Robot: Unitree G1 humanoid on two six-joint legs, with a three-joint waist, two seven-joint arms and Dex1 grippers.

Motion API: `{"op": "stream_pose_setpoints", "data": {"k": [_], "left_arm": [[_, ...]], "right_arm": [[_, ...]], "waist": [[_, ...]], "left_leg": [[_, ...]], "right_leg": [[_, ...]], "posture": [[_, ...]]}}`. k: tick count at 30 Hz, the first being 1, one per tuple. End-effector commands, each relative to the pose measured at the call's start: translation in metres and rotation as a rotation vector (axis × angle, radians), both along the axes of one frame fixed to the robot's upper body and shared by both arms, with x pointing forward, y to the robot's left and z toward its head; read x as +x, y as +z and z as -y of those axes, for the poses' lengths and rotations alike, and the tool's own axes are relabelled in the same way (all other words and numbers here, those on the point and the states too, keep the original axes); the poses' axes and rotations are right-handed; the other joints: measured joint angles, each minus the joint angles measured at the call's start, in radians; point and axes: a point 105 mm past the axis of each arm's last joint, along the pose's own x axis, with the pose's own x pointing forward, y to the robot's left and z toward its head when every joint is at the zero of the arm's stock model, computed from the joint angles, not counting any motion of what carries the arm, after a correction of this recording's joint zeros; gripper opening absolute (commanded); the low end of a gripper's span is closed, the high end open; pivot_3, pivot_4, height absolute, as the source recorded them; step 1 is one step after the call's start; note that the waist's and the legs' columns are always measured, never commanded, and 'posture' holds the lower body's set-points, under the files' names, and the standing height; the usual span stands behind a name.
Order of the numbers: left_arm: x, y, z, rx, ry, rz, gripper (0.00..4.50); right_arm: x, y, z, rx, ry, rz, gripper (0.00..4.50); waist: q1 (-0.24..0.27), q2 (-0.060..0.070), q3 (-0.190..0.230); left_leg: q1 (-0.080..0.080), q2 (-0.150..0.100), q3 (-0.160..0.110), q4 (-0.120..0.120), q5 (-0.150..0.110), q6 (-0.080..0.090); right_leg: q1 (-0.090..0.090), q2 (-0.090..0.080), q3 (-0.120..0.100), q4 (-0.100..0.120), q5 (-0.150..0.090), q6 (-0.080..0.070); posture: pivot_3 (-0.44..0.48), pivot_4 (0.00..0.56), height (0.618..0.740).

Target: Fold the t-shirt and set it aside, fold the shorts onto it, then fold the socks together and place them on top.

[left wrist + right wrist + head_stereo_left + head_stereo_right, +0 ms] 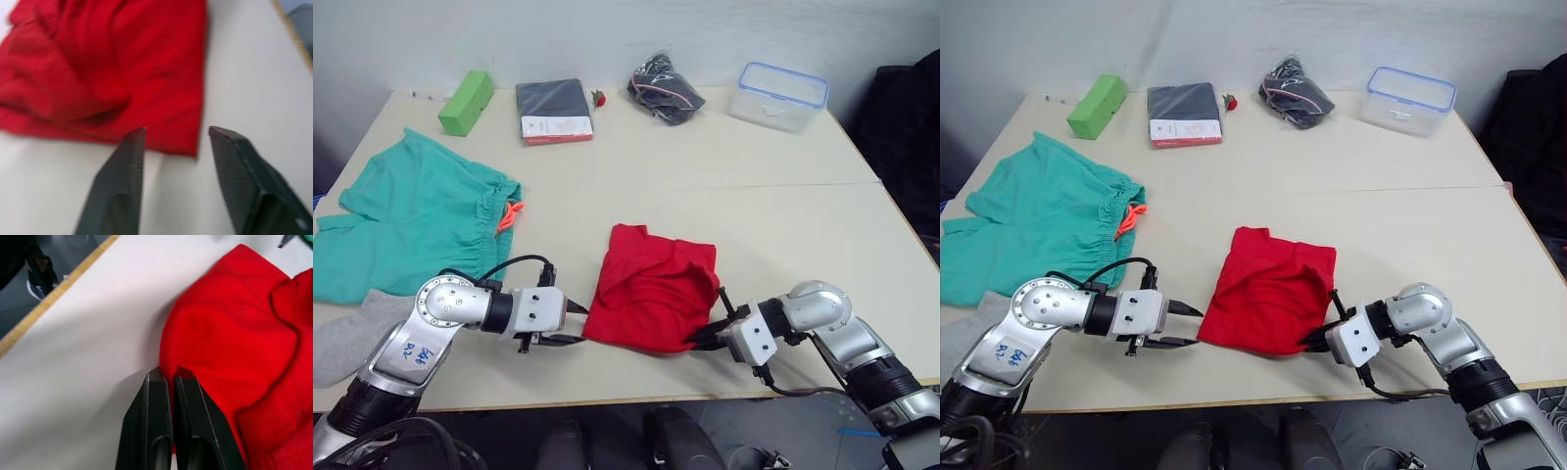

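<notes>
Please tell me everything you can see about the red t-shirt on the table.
The t-shirt is bright red soft cloth, lying folded and rumpled near the table's front edge, between the two arms. The right hand is shut, pinching its near right corner. The left hand is open at its left edge, not gripping it.

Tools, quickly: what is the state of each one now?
Left tool: open, empty, beside the t-shirt edge.
Right tool: shut on the t-shirt's near edge.

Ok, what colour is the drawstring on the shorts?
Orange. The drawstring hangs at the waistband of the teal-green shorts, clearest in the left eye view.
</notes>
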Motion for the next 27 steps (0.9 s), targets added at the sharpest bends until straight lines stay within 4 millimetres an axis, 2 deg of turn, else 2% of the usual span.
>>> {"op": "stream_pose_setpoints", "data": {"k": [1,2,5,9,13,23,27], "left_arm": [[-0.001,-0.002,0.003,0.034,-0.073,0.009,3.71],[0.001,-0.004,0.003,0.048,-0.078,0.022,3.98],[0.017,-0.021,0.004,0.114,-0.072,0.083,3.98],[0.026,-0.028,0.009,0.109,-0.069,0.100,3.98],[0.024,-0.034,0.007,0.115,-0.075,0.093,3.13],[0.026,-0.045,0.004,0.136,-0.020,0.118,0.10],[0.025,-0.046,0.004,0.130,-0.008,0.119,0.01]], "right_arm": [[0.004,0.006,0.004,0.004,-0.033,0.035,0.00],[0.004,0.006,0.004,0.003,-0.036,0.035,0.00],[0.003,0.006,0.005,0.007,-0.051,0.034,0.00],[0.001,0.007,0.006,0.006,-0.062,0.030,0.00],[0.001,0.007,0.006,0.002,-0.067,0.032,0.00],[0.000,0.007,0.004,0.002,-0.064,0.033,0.00],[-0.001,0.006,0.003,-0.001,-0.055,0.031,0.00]], "waist": [[0.000,0.000,0.000],[0.000,0.000,0.000],[0.002,0.000,0.000],[0.008,0.000,0.000],[0.016,0.001,-0.001],[0.026,0.001,-0.001],[0.027,0.002,-0.001]], "left_leg": [[0.000,0.000,0.000,0.000,0.000,0.000],[0.000,0.000,0.000,0.000,0.000,0.000],[0.000,0.000,0.000,0.000,0.000,0.000],[0.001,-0.001,0.000,0.001,0.000,0.000],[0.002,0.000,0.000,0.001,0.000,0.000],[0.004,0.000,0.000,0.001,0.000,0.001],[0.005,0.000,0.000,0.001,0.000,0.001]], "right_leg": [[0.000,0.000,0.000,0.000,0.000,0.000],[0.000,0.000,0.000,0.000,0.000,0.000],[0.000,0.000,0.000,0.000,0.000,0.000],[0.002,-0.001,0.000,0.000,0.000,0.000],[0.002,-0.001,0.000,0.000,0.000,0.000],[0.005,-0.001,0.000,0.000,0.000,0.000],[0.006,-0.001,0.000,0.000,0.000,0.000]], "posture": [[0.000,0.150,0.740],[0.000,0.150,0.740],[0.000,0.150,0.740],[0.000,0.150,0.740],[0.000,0.150,0.740],[0.000,0.150,0.740],[0.000,0.150,0.740]]}}
